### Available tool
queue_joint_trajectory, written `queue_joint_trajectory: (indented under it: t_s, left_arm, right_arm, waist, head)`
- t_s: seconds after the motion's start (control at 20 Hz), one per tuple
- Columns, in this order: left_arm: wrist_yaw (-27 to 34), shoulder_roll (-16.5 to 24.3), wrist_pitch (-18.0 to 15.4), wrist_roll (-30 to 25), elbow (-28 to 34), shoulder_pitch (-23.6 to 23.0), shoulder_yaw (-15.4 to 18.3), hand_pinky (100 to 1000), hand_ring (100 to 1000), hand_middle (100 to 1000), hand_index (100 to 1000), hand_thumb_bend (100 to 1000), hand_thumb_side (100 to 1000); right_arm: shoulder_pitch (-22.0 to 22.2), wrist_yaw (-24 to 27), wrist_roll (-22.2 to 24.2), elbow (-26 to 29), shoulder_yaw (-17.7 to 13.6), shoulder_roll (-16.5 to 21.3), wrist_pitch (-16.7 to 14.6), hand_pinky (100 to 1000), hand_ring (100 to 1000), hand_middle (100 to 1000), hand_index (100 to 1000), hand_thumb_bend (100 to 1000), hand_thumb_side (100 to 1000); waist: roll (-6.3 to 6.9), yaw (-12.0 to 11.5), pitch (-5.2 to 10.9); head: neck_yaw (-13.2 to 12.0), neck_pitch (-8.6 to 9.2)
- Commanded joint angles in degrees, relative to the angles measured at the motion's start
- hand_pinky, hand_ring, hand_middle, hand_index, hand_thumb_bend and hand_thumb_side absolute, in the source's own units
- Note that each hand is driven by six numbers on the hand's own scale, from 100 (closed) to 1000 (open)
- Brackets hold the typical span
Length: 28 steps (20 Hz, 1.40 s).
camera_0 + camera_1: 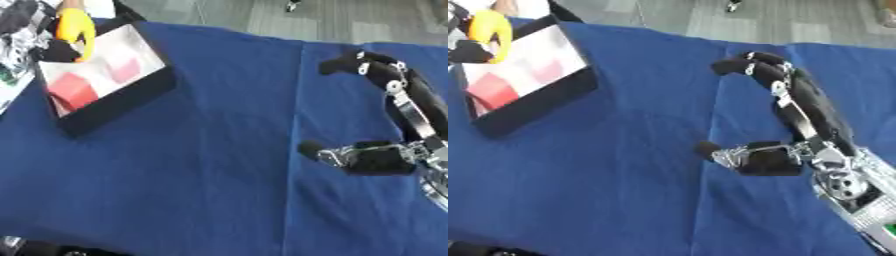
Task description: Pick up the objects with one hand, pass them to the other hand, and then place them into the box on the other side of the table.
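1. i take the box (114,95) as my landmark: a black-walled tray with a white floor, sitting at the far left of the blue tablecloth (201,165), turned askew to the table edge.
2. inside the box i see a red block (73,89) toward its near left part and a paler pink block (125,70) further in, apart from each other.
3. a round orange thing (75,27) is at the far left corner of the box, over its rim; the black (59,50) thing just beside it is my left hand.
4. my right hand (767,159) is well to the right of the box, above the cloth, fingers spread apart and partly bent, thumb pointing back toward the box. it holds nothing.
5. my left hand is at the far left corner of the box, over its rim, holding the round orange thing. i cannot tell how its fingers stand.
6. the cloth between the box and my right hand carries a long crease (293,125) running front to back.
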<state>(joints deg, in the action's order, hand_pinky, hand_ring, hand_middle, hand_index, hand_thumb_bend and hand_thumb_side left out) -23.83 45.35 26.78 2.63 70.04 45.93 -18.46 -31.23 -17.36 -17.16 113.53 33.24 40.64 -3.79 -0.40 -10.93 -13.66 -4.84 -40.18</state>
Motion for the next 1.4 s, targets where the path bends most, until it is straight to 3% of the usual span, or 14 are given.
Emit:
queue_joint_trajectory:
  t_s: [0.05, 0.2, 0.25, 0.45, 0.6, 0.7, 0.75, 0.8, 0.95, 1.1, 1.4]
  left_arm:
    - [-2.71, 1.13, -1.31, 0.58, -2.18, 1.43, 1.24, 939, 849, 836, 929, 334, 746]
    - [-5.18, 0.74, -1.16, 0.03, -2.93, 1.60, 1.45, 939, 851, 835, 935, 397, 797]
    - [-5.82, 0.67, -1.16, -0.25, -2.98, 1.68, 1.51, 931, 852, 831, 937, 458, 802]
    - [-7.22, 0.61, -1.06, -1.62, -2.70, 2.04, 1.91, 929, 846, 826, 932, 429, 784]
    - [-7.02, 0.73, -1.16, -1.92, -1.95, 2.09, 2.21, 928, 836, 820, 924, 349, 752]
    - [-6.21, 0.83, -0.74, -1.56, -1.21, 2.02, 2.62, 915, 803, 783, 898, 137, 626]
    - [-5.64, 0.88, -0.33, -1.06, -0.54, 2.01, 3.09, 904, 765, 739, 857, 100, 554]
    - [-4.94, 0.91, 0.22, -0.38, 0.49, 1.91, 3.85, 907, 747, 718, 830, 100, 609]
    - [-2.50, 0.75, 1.53, 2.02, 4.34, 1.04, 6.21, 915, 696, 668, 791, 100, 655]
    - [-0.03, 1.09, 0.09, 4.45, 8.34, -0.65, 7.74, 928, 694, 666, 791, 100, 650]
    - [4.96, 0.74, -2.33, 8.57, 16.45, -4.58, 11.38, 969, 684, 658, 802, 100, 800]
  right_arm:
    - [-0.47, 0.33, -0.49, 1.06, -0.73, 0.82, 0.18, 822, 783, 676, 805, 616, 178]
    - [-0.49, 0.68, -0.68, 1.06, -0.77, 0.77, 0.09, 822, 782, 675, 805, 612, 178]
    - [-0.48, 0.75, -0.72, 1.06, -0.81, 0.78, 0.03, 821, 782, 675, 804, 608, 179]
    - [-0.26, 0.91, -0.99, 1.06, -1.00, 0.92, -0.22, 821, 781, 675, 804, 605, 180]
    - [-0.14, 1.09, -1.20, 1.06, -1.12, 1.01, -0.28, 820, 781, 674, 804, 605, 177]
    - [0.03, 1.21, -1.39, 1.06, -1.29, 1.02, -0.35, 819, 780, 673, 804, 598, 178]
    - [0.19, 1.40, -1.62, 1.06, -1.49, 1.01, -0.40, 818, 780, 671, 803, 586, 179]
    - [0.42, 1.76, -2.03, 1.06, -1.84, 1.05, -0.43, 816, 779, 670, 803, 580, 178]
    - [1.09, 3.32, -3.62, 1.06, -3.26, 1.40, -0.61, 815, 780, 669, 804, 549, 180]
    - [1.96, 5.49, -5.78, 1.06, -5.45, 1.93, -0.80, 814, 781, 667, 805, 505, 185]
    - [4.80, 10.28, -10.11, 1.06, -10.24, 2.76, -0.22, 809, 786, 667, 815, 450, 176]
  waist:
    - [-0.41, -0.02, 0.98]
    - [-0.43, -0.06, 1.00]
    - [-0.44, -0.07, 1.04]
    - [-0.45, -0.18, 1.20]
    - [-0.40, -0.25, 1.27]
    - [-0.45, -0.24, 1.34]
    - [-0.51, -0.22, 1.39]
    - [-0.56, -0.23, 1.45]
    - [-0.67, -0.30, 1.63]
    - [-0.87, -0.32, 1.86]
    - [-1.25, -0.44, 2.10]
  head:
    - [-0.10, 0.42]
    - [0.19, 0.25]
    - [0.35, 0.17]
    - [0.67, -0.18]
    - [0.99, -0.48]
    - [1.23, -0.64]
    - [1.50, -0.78]
    - [1.82, -0.96]
    - [2.58, -1.37]
    - [3.24, -1.52]
    - [3.94, -1.55]
